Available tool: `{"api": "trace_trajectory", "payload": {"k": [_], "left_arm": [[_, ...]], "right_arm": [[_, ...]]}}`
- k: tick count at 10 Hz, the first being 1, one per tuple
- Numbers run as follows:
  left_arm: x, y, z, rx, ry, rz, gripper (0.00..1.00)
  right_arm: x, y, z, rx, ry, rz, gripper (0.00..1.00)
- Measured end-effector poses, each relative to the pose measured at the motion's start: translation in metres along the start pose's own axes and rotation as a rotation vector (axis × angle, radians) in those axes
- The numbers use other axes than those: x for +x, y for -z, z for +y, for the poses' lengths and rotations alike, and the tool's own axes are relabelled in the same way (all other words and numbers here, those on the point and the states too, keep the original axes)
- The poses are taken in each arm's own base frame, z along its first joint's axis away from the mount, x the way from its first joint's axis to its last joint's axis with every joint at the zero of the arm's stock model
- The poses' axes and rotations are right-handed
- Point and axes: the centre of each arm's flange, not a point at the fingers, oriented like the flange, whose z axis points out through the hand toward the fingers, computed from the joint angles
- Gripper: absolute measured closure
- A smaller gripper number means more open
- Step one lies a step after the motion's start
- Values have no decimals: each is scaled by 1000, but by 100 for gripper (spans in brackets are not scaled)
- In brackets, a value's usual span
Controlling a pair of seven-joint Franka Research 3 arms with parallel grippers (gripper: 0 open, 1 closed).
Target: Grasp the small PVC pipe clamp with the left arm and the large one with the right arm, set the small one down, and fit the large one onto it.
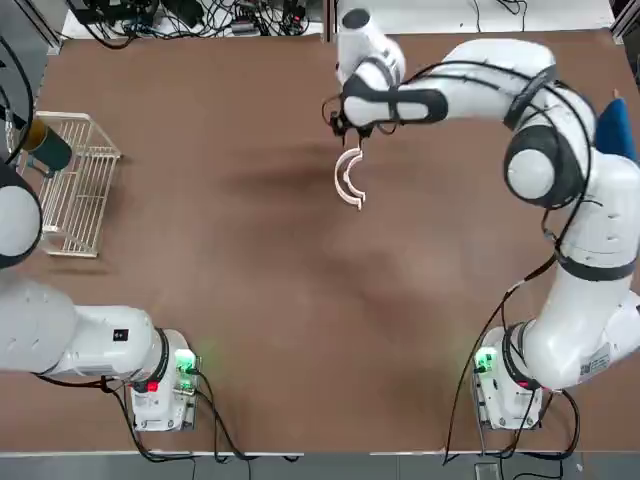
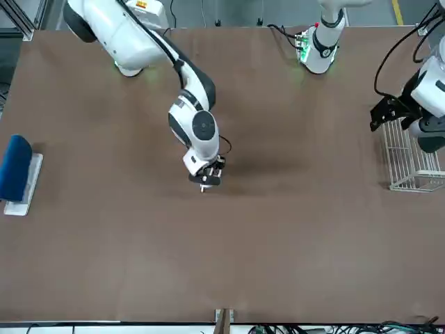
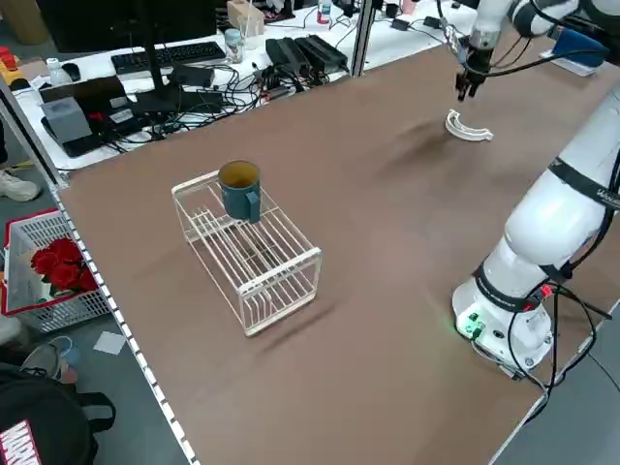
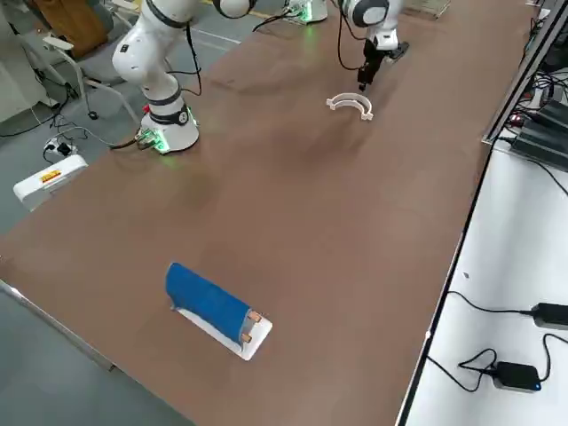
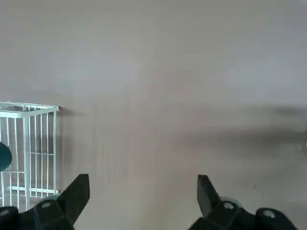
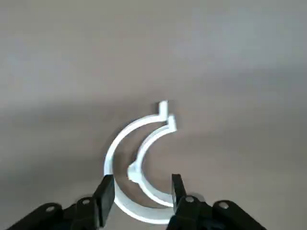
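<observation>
The two white half-rings lie nested flat on the brown table [image 1: 250, 300]. The large clamp [image 6: 112, 148] is the outer arc and the small clamp [image 6: 149, 139] sits inside it, with their end tabs side by side. In the top view the pair shows as two nested white arcs [image 1: 345, 180]. My right gripper [image 6: 141, 189] hovers just above them, open, its fingers straddling the arcs' lower part and holding nothing; it also shows from overhead [image 1: 352, 130]. My left gripper [image 5: 141, 191] is open and empty, far off by the wire basket [image 2: 393, 111].
A white wire basket [image 1: 75, 185] with a teal mug [image 3: 239, 189] in it stands at the table's left edge. A blue block on a white base [image 4: 209, 302] lies near the right edge. Cables and desk clutter run beyond the far edge.
</observation>
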Motion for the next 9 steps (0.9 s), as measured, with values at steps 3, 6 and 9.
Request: {"api": "trace_trajectory", "payload": {"k": [3,6,9], "left_arm": [[-7,19,2,2,-5,-22,1],[-6,20,10,2,-19,-31,1],[-5,22,16,1,-30,-26,1]], "right_arm": [[41,72,90,-6,37,63,23],[50,131,154,11,43,116,0],[70,184,250,53,57,139,0]]}}
